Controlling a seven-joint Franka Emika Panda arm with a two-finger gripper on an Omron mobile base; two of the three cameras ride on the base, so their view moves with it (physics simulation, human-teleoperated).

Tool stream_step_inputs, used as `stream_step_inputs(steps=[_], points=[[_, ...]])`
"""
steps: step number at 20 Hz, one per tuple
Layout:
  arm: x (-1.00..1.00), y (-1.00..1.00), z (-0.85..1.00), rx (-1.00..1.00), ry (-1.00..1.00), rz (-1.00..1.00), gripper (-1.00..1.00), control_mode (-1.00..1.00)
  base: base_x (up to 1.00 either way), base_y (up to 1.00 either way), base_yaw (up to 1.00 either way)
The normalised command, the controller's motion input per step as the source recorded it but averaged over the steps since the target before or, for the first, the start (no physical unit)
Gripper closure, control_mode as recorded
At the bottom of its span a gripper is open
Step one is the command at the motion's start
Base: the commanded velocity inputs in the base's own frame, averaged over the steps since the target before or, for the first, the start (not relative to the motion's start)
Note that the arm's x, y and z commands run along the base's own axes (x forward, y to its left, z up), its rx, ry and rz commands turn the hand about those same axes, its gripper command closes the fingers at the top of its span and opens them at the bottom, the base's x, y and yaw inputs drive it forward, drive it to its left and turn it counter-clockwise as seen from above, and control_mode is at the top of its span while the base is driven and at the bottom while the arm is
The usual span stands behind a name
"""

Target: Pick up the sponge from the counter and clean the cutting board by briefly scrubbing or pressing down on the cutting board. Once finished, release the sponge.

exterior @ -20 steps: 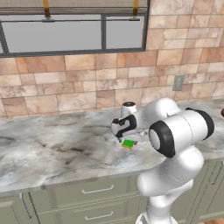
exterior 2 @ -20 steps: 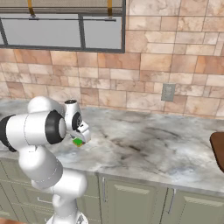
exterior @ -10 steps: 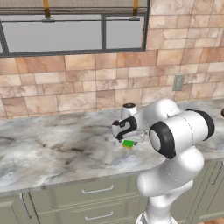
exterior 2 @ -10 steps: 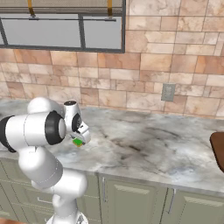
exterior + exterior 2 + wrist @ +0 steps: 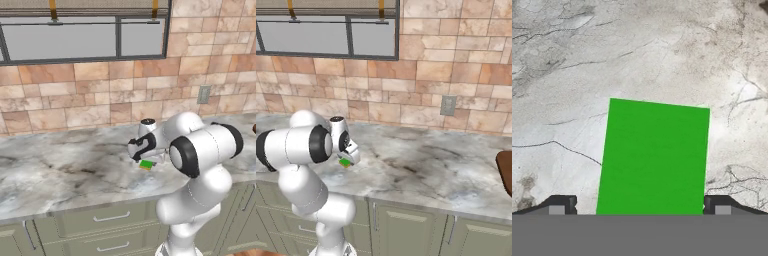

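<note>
Marbled grey-white tabletop [image 5: 60,175] runs wall to wall under a tan stone-tile backsplash, with a long window above and a wall outlet [image 5: 203,94] to the right; grey-green drawers [image 5: 112,217] sit below. Left base view: the white arm folds forward from the lower right, its hand tipped down over the stone, and the claw [image 5: 146,159] hangs right above the sponge [image 5: 146,164], of which a green sliver with a yellow edge peeks out beneath the hand. Whether the tips touch the sponge cannot be told here. Right base view: same tabletop, arm rising from the lower left, the claw [image 5: 347,159] low over the sponge [image 5: 345,162], which lies about midway between the front edge of the stone and the wall; far off at the right border, well apart from the sponge, a dark reddish-brown end of the cutting board [image 5: 505,172] rests on the tabletop. Hand view: looking straight down, the sponge [image 5: 654,157] shows as a flat green rectangle, slightly skewed, lying on veined stone. The two dark fingertips [image 5: 558,205] stand spread wide, one on either side of the sponge, with the left tip showing a small gap to it; the claw [image 5: 640,206] is open and grips nothing.
</note>
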Motion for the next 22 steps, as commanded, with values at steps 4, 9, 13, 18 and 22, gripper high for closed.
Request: stream_step_inputs(steps=[4, 9, 13, 18, 22], points=[[0.18, 0.0, -0.03, 0.0, 0.0, 0.0, -1.0, -1.0, 0.0, 0.0, 0.0], [0.05, 0.0, 0.0, 0.0, -0.01, 0.0, -1.0, -1.0, 0.0, 0.0, 0.0], [0.0, 0.0, 0.0, 0.0, 0.0, 0.0, 1.0, -1.0, 0.0, 0.0, 0.0], [0.0, 0.0, 0.0, 0.0, -0.01, 0.0, 1.0, -1.0, 0.0, 0.0, 0.0], [0.0, 0.0, 0.0, 0.0, -0.02, 0.0, 1.0, -1.0, 0.0, 0.0, 0.0]])
